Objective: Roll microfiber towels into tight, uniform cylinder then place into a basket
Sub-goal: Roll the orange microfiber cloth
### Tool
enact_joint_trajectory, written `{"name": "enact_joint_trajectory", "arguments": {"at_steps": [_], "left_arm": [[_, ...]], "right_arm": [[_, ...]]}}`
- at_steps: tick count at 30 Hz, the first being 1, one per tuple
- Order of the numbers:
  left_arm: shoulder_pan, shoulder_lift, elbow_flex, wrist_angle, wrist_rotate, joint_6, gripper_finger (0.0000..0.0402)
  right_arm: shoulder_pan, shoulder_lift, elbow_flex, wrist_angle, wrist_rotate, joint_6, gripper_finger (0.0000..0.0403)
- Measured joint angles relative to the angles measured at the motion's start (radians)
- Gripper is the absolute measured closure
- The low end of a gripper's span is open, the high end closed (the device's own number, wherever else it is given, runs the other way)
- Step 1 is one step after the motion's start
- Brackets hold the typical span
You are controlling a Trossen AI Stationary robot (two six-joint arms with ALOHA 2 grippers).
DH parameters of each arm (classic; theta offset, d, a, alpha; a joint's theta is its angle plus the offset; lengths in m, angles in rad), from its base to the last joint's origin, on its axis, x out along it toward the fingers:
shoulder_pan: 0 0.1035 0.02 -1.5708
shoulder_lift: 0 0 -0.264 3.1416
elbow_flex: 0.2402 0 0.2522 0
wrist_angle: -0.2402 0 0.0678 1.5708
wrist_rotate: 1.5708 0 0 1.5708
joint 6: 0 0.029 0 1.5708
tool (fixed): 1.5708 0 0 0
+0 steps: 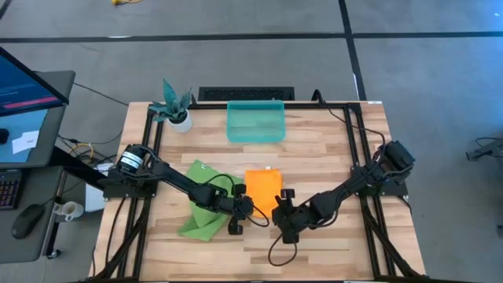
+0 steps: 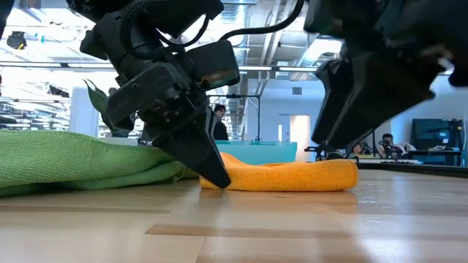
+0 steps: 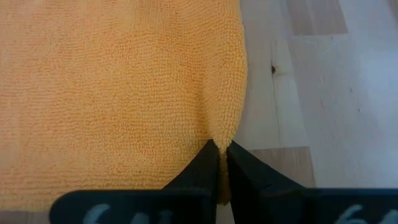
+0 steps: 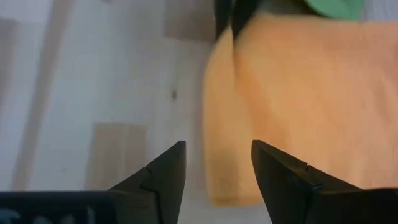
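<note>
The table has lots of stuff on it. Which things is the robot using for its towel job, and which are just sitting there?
For the job:
- orange towel, pinched at its edge by the left gripper
- green towel
- teal basket
- right gripper, open beside the orange towel

Just sitting there:
- potted plant
- keyboard

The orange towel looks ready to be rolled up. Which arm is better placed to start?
Probably the left. The left gripper is already shut on the edge of the orange towel, while the right gripper hangs open just short of it, holding nothing.
</note>
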State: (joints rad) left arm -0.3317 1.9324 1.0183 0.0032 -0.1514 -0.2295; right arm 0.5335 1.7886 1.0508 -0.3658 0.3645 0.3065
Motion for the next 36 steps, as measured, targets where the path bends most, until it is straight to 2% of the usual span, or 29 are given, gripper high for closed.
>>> {"name": "enact_joint_trajectory", "arguments": {"at_steps": [8, 18, 30, 33, 36], "left_arm": [[0.0, 0.0, 0.0, 0.001, -0.001, 0.0, 0.039], [0.001, 0.0, 0.0, 0.002, -0.001, 0.0, 0.0389], [0.005, 0.0, 0.001, -0.006, 0.0, -0.001, 0.0389], [0.006, 0.0, 0.001, -0.008, 0.0, -0.029, 0.0389], [0.007, -0.007, 0.001, -0.021, 0.004, -0.073, 0.0389]], "right_arm": [[-0.026, 0.001, -0.071, 0.089, -0.001, 0.006, 0.0202], [-0.025, 0.001, -0.072, 0.095, -0.009, 0.007, 0.0212], [-0.042, 0.091, -0.066, 0.118, -0.021, -0.023, 0.0219], [-0.044, 0.09, -0.066, 0.118, -0.028, -0.019, 0.0232], [-0.042, 0.085, -0.067, 0.117, -0.049, -0.019, 0.0264]]}}
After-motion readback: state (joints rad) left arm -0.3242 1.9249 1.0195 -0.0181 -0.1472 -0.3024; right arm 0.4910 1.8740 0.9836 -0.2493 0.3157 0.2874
